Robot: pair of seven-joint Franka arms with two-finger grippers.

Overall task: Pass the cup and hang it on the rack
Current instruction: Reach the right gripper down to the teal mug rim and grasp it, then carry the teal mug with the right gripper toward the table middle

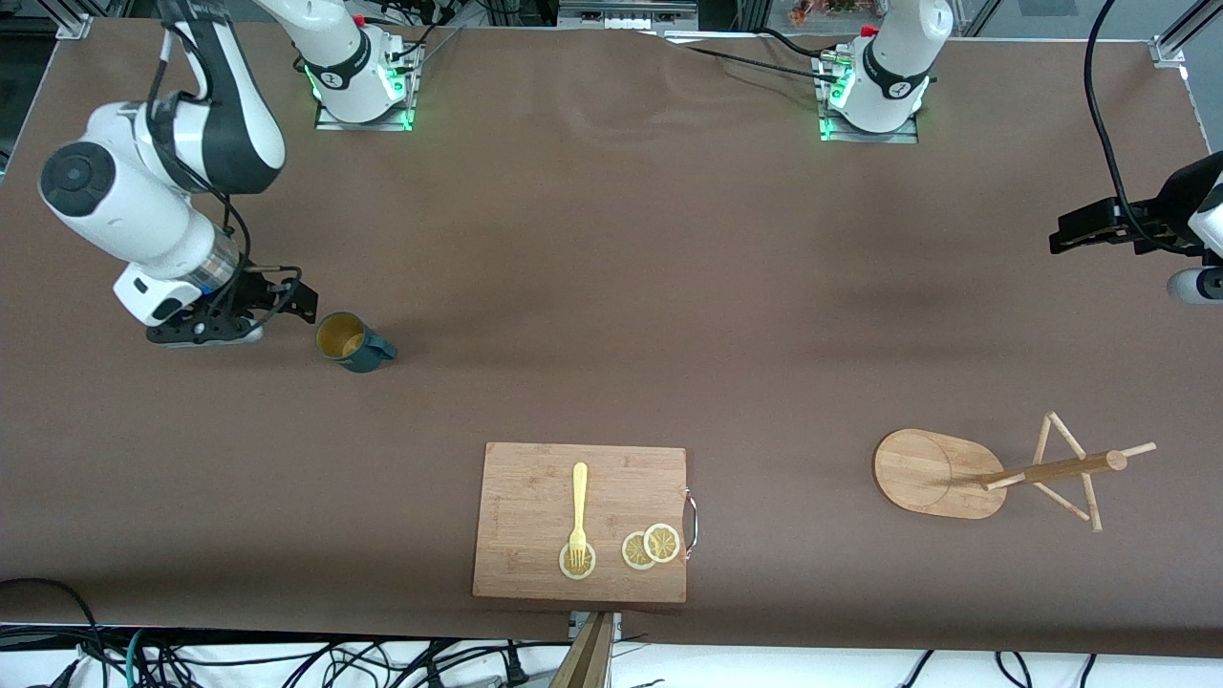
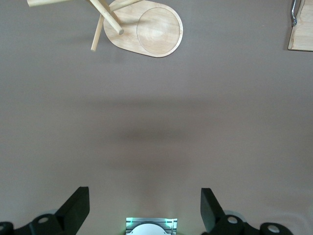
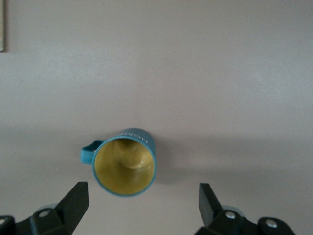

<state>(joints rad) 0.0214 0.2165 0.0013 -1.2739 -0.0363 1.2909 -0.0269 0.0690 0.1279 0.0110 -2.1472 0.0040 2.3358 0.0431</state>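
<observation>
So the small dark teal cup with the yellow inside is sitting upright on the brown table at the right arm's end, and the right gripper is hanging just beside it with its fingers spread wide and nothing in them. In the right wrist view the cup is lying just ahead of the fingers, mouth up, handle poking off to one side, so that arm is obviously the nearer one.

The left gripper is waiting wide open over the left arm's end. The light wooden rack is down there too, nearer the front camera, and it's standing upright, I think.

Count: one cup, one rack, one wooden cutting board, one yellow fork, three lemon slices.
</observation>
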